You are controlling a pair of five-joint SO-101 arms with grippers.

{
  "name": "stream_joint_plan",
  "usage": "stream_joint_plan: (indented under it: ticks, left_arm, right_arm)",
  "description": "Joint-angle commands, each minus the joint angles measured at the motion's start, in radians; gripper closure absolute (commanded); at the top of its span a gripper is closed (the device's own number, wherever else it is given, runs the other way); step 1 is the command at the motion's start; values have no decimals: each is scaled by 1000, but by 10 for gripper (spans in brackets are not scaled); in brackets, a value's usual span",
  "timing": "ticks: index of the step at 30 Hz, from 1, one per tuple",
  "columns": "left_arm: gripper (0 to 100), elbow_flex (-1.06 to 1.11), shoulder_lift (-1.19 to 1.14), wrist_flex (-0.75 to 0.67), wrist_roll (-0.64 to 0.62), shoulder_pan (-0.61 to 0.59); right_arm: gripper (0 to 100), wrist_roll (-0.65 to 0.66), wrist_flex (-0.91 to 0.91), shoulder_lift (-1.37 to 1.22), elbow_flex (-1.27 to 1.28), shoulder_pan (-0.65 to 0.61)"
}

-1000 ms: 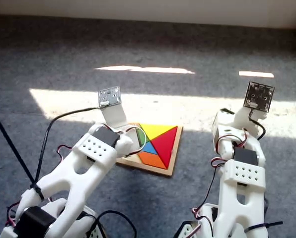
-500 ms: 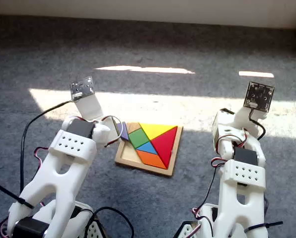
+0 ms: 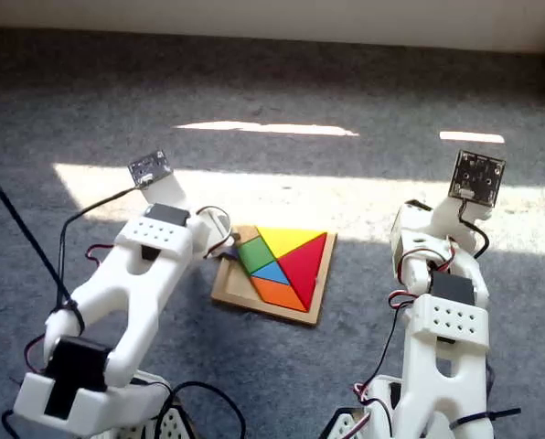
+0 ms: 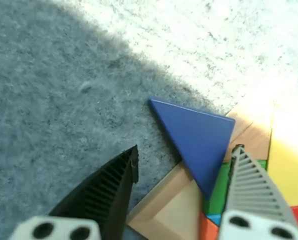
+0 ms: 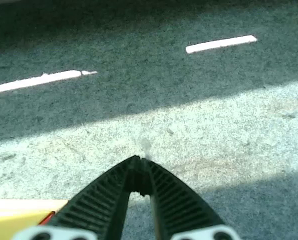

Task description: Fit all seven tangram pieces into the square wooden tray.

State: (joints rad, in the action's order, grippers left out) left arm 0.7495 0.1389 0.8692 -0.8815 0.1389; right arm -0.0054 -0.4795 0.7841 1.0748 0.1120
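The left gripper hangs wide open over the left corner of the square wooden tray, which sits mid-frame in the high view. Between its jaws lies a blue triangle, not gripped. It straddles the tray's rim, with one tip out on the grey carpet and the far tip over the green piece. Its long edge faces the black finger, and the bare wooden pocket lies just beside that edge, so the piece probably needs nudging inward. The left arm is much the nearer. The right gripper, pinched shut on nothing, hovers over carpet right of centre. In the high view the left arm hides that corner, so I cannot tell whether the triangle lies flat or tilted.
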Motion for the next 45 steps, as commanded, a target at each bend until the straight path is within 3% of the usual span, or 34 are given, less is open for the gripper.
stream_joint_plan:
  ticks: [1,5,12,19,23,28,35,45]
  left_arm:
    - [713,-81,-65,-40,-46,-13]
    - [729,-116,-124,-37,-68,-16]
    - [911,-180,-208,-38,-74,-19]
    - [995,-189,-220,-37,-69,-18]
    - [995,-199,-213,-18,-68,-24]
    - [966,-277,-105,135,-68,-71]
    - [655,-292,-68,158,-72,-125]
    - [773,-407,-321,49,-69,-214]
  right_arm:
    - [988,12,24,33,-5,-7]
    - [988,12,24,33,-5,-7]
    - [988,12,24,33,-5,-7]
    - [988,14,24,33,-5,-7]
    - [988,14,24,33,-5,-7]
    - [988,14,24,33,-5,-7]
    - [988,14,24,33,-5,-7]
    - [988,14,25,33,-5,-7]
